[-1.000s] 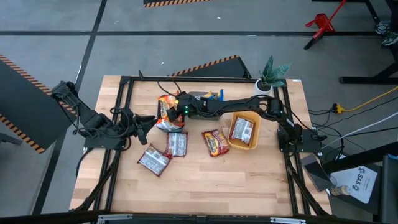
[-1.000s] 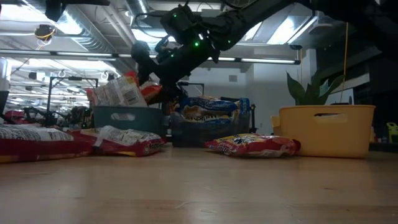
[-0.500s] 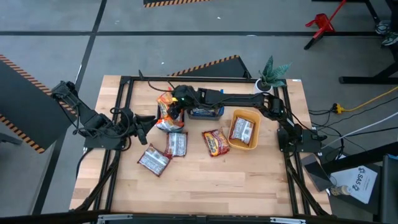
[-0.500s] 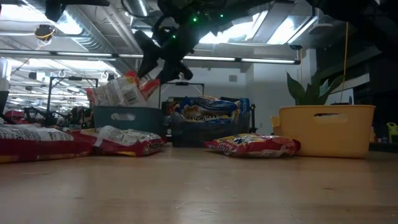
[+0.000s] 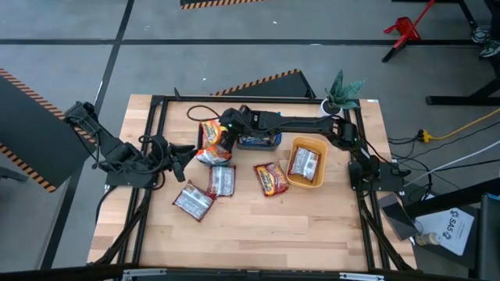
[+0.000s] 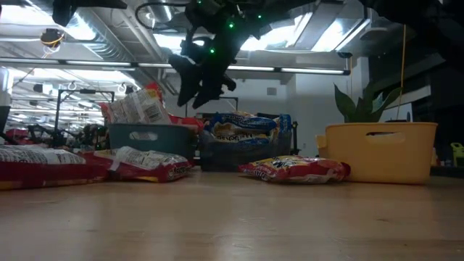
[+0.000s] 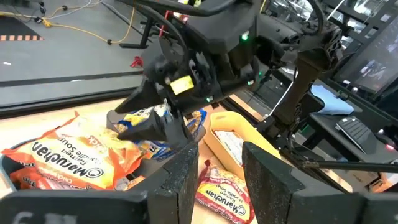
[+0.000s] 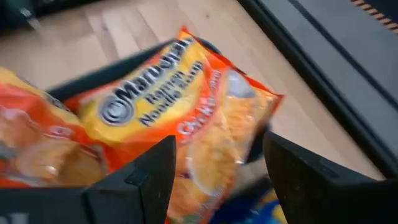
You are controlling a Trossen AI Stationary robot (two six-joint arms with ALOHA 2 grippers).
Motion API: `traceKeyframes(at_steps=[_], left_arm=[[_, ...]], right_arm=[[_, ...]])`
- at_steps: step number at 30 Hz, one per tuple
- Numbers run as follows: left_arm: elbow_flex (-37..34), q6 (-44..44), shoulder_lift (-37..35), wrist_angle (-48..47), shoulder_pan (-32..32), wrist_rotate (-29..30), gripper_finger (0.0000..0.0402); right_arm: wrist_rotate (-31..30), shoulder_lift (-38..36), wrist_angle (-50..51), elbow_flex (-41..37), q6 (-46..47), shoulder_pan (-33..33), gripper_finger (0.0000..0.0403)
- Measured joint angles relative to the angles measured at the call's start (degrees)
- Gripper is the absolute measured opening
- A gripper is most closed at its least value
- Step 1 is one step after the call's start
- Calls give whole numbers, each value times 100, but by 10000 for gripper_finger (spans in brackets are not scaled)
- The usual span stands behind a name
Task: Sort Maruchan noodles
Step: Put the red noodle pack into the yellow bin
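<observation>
Orange Maruchan noodle packets (image 5: 209,140) lie piled in a teal tray (image 6: 148,136) at the far left. My right gripper (image 5: 226,129) hangs open just above them, slanting down, with nothing between its fingers (image 8: 134,180). Blue-and-yellow packets (image 6: 243,125) lie in a grey tray (image 6: 239,151) beside it. One silvery-red packet (image 5: 303,164) lies in the yellow tray (image 5: 316,146). Three more packets (image 5: 221,180), (image 5: 194,200), (image 5: 270,178) lie flat on the table. My left gripper (image 5: 186,152) waits open at the table's left edge.
A potted plant (image 5: 342,92) stands at the far right corner. A black metal frame (image 5: 156,105) runs round the table's edge. Bare wood (image 5: 258,234) fills the near half of the table.
My right gripper has risen from the orange packets in the teal tray, rolled its wrist and tipped to point more steeply down. It stays open. One orange packet now lies lower in the tray; the other packets lie as before.
</observation>
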State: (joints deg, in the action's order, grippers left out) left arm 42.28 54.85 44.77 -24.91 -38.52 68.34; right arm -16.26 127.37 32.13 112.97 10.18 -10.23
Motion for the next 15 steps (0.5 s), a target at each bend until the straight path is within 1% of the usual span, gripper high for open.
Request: traceKeyframes(at_steps=[4,11,15], left_arm=[[0,0,-2,-5,0,11,119],[0,-1,-2,-37,2,81,119],[0,-2,-2,-40,5,173,119]], right_arm=[[-8,30,341,0,-161,-92,225],[190,315,443,-2,-163,25,225],[427,365,323,-2,-143,125,225]])
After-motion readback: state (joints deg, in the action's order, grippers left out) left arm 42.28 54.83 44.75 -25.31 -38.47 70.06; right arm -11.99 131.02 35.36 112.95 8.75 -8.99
